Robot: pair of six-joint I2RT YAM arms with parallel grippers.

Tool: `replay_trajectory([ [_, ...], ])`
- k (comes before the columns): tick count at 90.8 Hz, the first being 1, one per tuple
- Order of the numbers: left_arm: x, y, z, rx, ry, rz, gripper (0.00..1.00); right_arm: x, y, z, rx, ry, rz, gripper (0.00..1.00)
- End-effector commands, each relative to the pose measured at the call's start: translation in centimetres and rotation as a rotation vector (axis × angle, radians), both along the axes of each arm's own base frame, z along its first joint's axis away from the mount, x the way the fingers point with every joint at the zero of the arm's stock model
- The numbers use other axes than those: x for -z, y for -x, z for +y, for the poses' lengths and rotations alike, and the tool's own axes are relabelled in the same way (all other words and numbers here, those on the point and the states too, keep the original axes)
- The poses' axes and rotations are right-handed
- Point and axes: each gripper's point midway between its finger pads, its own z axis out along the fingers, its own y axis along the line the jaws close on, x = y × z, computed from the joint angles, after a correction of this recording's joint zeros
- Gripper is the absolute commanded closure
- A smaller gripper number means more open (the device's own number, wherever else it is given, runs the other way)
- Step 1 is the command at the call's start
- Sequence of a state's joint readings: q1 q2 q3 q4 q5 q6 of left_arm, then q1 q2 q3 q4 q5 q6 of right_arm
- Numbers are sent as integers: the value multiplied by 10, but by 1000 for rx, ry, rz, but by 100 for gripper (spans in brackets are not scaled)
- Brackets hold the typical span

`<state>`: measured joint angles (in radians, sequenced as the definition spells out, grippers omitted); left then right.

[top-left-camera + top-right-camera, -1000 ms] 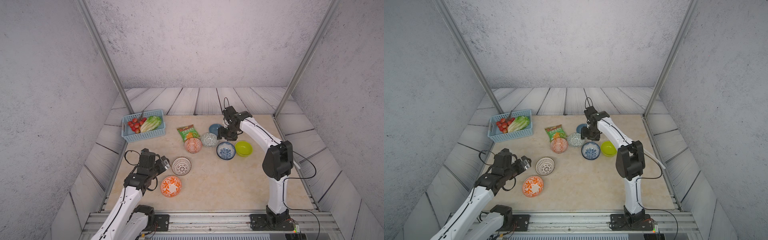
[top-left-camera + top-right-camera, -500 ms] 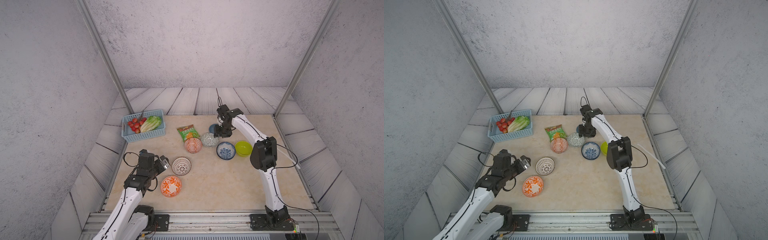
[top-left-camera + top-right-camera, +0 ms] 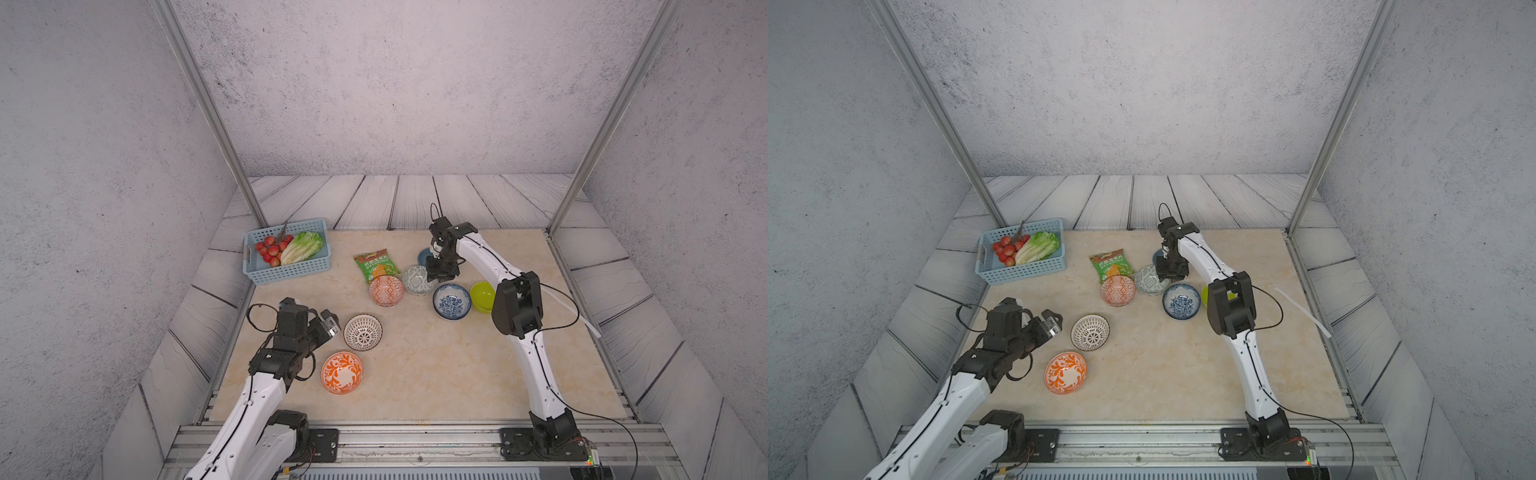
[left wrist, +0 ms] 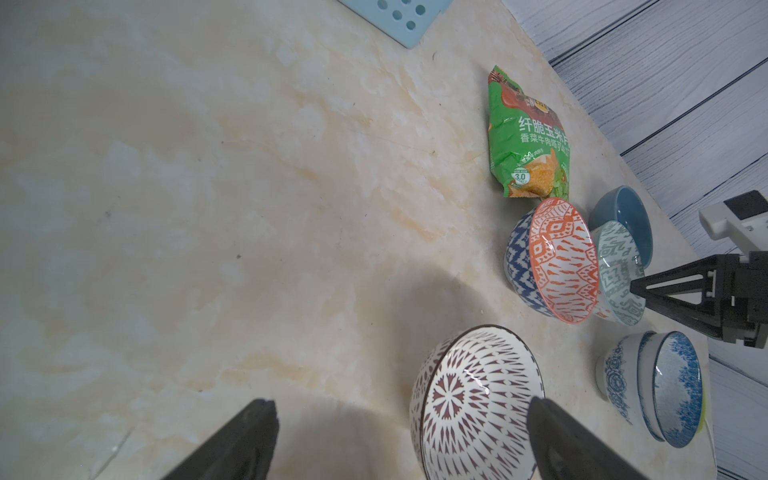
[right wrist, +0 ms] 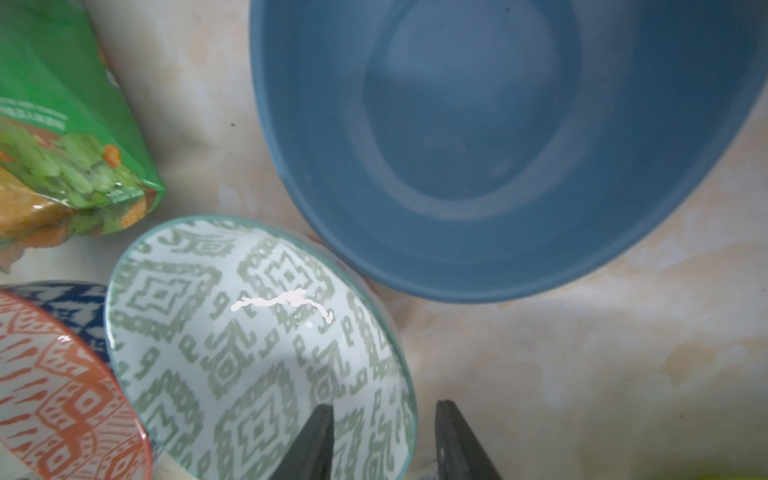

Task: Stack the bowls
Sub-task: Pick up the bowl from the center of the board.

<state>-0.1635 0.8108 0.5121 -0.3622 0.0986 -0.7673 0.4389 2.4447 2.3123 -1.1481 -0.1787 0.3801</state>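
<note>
right gripper (image 5: 384, 407) moved onto grey-green bowl (image 5: 249, 353) rim, 2 o'clock side; jaws narrower, astride, not pinching. left gripper (image 4: 403, 402) still wide open.

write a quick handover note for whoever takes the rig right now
Left gripper: open, empty, beside the white lattice bowl.
Right gripper: open, fingers astride the rim of the grey-green bowl, not clamped.
Done: two blue-floral bowls nested.
Left to stack: grey-green bowl, orange-diamond bowl, orange-scroll bowl, white lattice bowl, lime bowl, slate-blue bowl.
</note>
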Motion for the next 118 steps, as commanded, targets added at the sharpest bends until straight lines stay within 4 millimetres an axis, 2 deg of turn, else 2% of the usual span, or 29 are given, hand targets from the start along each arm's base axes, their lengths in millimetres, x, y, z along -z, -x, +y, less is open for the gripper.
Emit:
replay_trajectory([
  [1, 5, 0, 3, -6, -1, 5, 0, 2, -5, 2, 0, -14, -4, 66],
  [11, 6, 1, 3, -7, -2, 8, 0, 4, -7, 1, 5, -6, -9, 72],
  [29, 6, 0, 3, -9, -1, 8, 0, 13, -8, -2, 8, 18, -4, 74],
  [52, 8, -1, 3, -9, 3, 13, 0, 13, -10, -3, 9, 25, -13, 91],
  [63, 7, -1, 3, -8, 5, 12, 0, 0, -12, 0, 18, 1, -33, 100],
  [86, 8, -1, 3, -7, 11, 12, 0, -38, -22, 5, 45, -48, -125, 100],
  [105, 9, -1, 4, -9, 15, 14, 0, -68, -14, 0, 63, -64, -150, 100],
  [118, 10, -1, 4, -9, 20, 13, 0, -90, -4, 6, 73, -119, -180, 100],
])
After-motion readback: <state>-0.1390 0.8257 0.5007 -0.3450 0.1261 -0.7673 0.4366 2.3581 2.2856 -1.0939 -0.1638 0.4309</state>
